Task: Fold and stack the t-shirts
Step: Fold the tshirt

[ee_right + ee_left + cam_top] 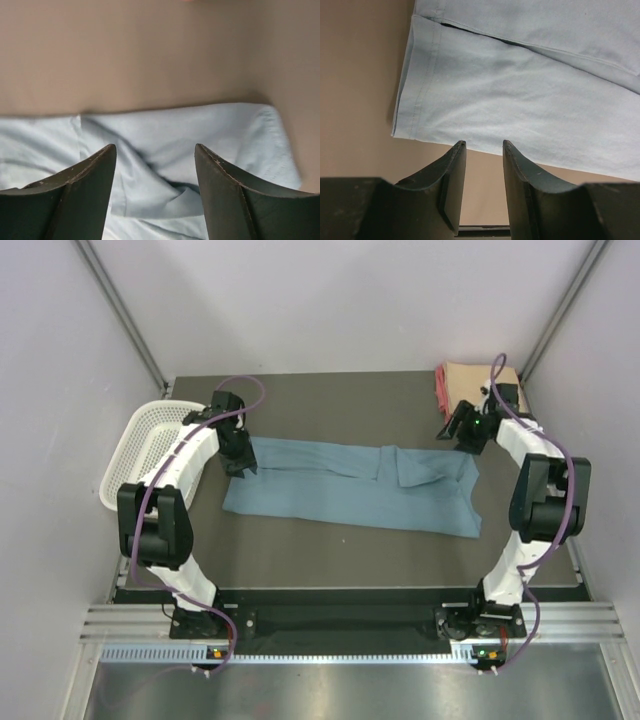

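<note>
Lying flat, the blue-grey t-shirt [350, 490] is folded lengthwise.

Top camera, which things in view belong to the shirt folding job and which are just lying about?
Job in hand:
blue-grey t-shirt, laid out in the middle
folded peach and pink-red t-shirts, far right corner

Just lying about:
white mesh basket, at the left edge
</note>
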`<state>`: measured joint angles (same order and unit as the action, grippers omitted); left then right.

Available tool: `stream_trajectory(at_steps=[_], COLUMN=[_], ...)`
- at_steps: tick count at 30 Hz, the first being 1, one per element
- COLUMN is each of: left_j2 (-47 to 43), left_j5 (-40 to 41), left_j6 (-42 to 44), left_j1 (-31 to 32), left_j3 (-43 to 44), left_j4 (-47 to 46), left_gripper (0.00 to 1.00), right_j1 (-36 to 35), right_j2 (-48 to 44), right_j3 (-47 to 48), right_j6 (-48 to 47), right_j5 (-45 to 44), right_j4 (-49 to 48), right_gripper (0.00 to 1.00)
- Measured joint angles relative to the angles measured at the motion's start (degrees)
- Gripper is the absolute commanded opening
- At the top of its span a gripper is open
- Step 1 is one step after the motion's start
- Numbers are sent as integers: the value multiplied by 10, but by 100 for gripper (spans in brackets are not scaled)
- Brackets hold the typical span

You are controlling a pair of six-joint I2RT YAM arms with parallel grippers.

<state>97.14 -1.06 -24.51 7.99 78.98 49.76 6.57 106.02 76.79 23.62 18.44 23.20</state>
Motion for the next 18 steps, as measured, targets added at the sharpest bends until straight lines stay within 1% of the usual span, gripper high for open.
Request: stream_trajectory(at_steps=[3, 4, 6, 7, 12, 18], left_j2=[0, 0, 0, 0, 0, 0], left_j5=[-2, -3, -8, -9, -17, -26], left_j6=[0, 0, -1, -2, -5, -8], left_j1=[0, 0, 0, 0, 0, 0], left_j3=[0, 0, 0, 0, 0, 0], left_j4=[0, 0, -1, -1, -2, -4], left_gripper=[41, 41, 41, 41, 41, 41], right_j1=[-17, -28, -66, -91, -203, -276], right_j2=[-1, -5, -20, -31, -67, -68], right_j3=[-1, -4, -20, -29, -41, -39], right_j6=[-40, -53, -88, -103, -163, -206], right_j5=[20, 19, 5, -5, -51, -134], right_j4=[15, 20, 32, 41, 75, 112], right_gripper=[58, 54, 48, 47, 48, 50])
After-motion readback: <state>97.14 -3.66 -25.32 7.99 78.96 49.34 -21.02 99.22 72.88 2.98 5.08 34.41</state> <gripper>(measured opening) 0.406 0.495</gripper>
